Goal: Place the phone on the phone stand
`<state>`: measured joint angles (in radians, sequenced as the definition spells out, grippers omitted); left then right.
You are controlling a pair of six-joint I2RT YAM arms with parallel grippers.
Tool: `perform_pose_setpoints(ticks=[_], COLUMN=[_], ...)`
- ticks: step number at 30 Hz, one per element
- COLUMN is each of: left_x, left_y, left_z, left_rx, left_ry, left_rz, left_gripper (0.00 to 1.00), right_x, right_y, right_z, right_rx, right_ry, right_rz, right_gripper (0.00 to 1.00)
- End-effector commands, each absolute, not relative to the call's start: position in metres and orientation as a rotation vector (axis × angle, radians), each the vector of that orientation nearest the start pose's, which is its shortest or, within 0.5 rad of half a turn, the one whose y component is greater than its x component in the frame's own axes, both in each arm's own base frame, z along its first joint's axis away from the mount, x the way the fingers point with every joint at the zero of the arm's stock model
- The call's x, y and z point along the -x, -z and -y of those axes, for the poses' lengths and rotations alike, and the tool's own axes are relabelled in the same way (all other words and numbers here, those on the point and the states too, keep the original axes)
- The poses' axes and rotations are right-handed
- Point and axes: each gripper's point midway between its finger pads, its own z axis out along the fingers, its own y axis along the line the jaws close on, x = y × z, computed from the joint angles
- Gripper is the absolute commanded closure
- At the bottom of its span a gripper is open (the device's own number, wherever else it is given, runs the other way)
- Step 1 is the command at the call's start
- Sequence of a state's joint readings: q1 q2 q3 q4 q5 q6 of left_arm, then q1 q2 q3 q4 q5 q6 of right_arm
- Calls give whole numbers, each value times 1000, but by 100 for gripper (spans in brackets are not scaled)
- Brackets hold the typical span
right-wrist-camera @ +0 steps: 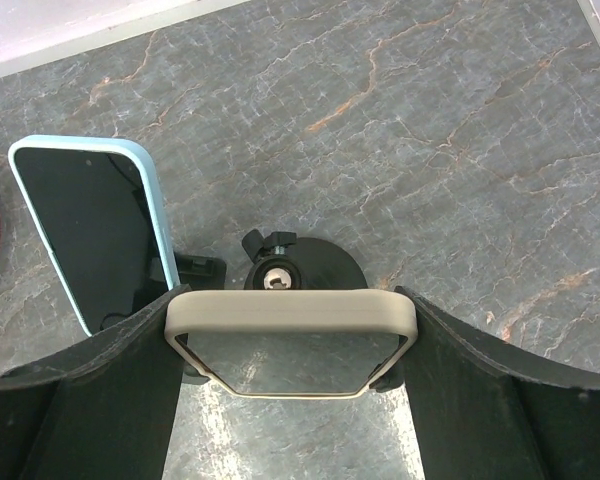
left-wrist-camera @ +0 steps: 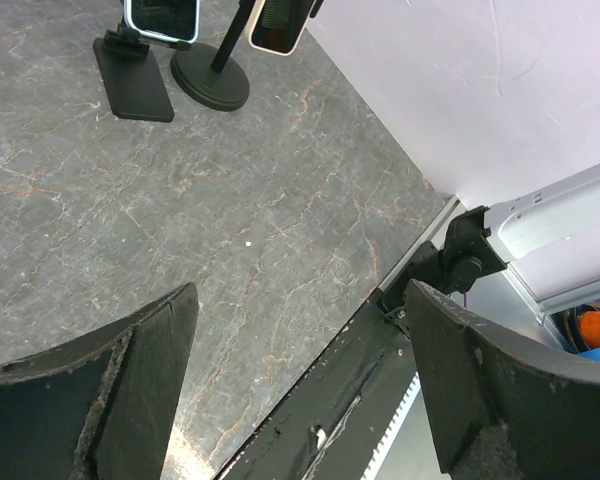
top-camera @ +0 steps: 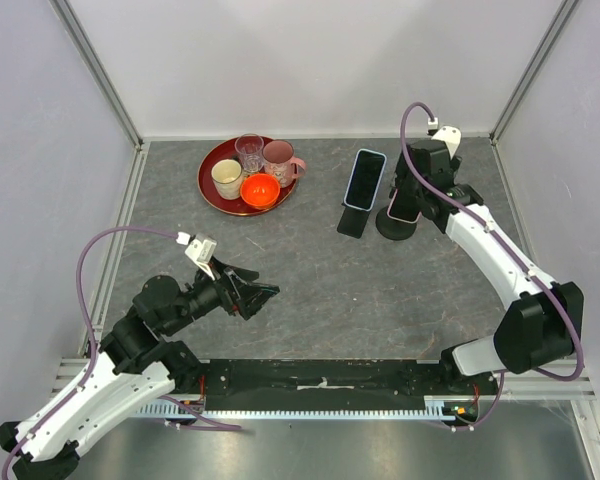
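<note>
**A:** Where is the beige-cased phone (right-wrist-camera: 290, 345)?

**B:** In the right wrist view it fills the bottom centre. The right gripper (top-camera: 402, 205) has a finger pressed on each long edge. Straight beneath it is the round-based stand (right-wrist-camera: 305, 265).

**A:** Is it seated on the stand?

**B:** I cannot tell. The overhead view hides that joint behind the arm, right of centre. The left wrist view cuts the phone off at its top edge.

**A:** And the other phone?

**B:** The blue-cased phone (top-camera: 364, 178) leans on the flat stand (top-camera: 354, 222), just left of the round one. Only the overhead view shows the whole red tray (top-camera: 206, 186) of cups, at upper centre-left.

**A:** And the left gripper (top-camera: 258, 296)?

**B:** It is at lower left, with its jaws spread wide and nothing between them. Its own camera shows bare table between the fingers (left-wrist-camera: 130, 390).
</note>
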<state>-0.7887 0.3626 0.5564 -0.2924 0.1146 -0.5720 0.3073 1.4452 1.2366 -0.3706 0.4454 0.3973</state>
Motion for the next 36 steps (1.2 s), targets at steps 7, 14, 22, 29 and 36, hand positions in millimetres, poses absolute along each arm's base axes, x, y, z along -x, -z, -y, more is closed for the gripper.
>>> perform_pose_setpoints(ticks=[7, 14, 22, 29, 36], left_x=[-136, -135, -138, -139, -140], left_y=[-266, -269, -271, -278, -298], left_z=[210, 209, 207, 203, 193], left_rx=[-293, -292, -299, -302, -315], left_ry=[1178, 1182, 1148, 1123, 1061], left_rz=[-1737, -1726, -1722, -1717, -1686], left_gripper=[11, 11, 11, 11, 10], right_x=[-372, -377, -387, -366, -318], right_y=[-125, -153, -230, -285, -352], right_z=[-90, -94, -97, -78, -53], right_rx=[-290, -255, -144, -123, -127], right_ry=[-22, -53, -101, -47, -38], right_rz=[-2409, -2362, -2197, -2107, -1919], right_gripper=[100, 74, 2, 2, 2])
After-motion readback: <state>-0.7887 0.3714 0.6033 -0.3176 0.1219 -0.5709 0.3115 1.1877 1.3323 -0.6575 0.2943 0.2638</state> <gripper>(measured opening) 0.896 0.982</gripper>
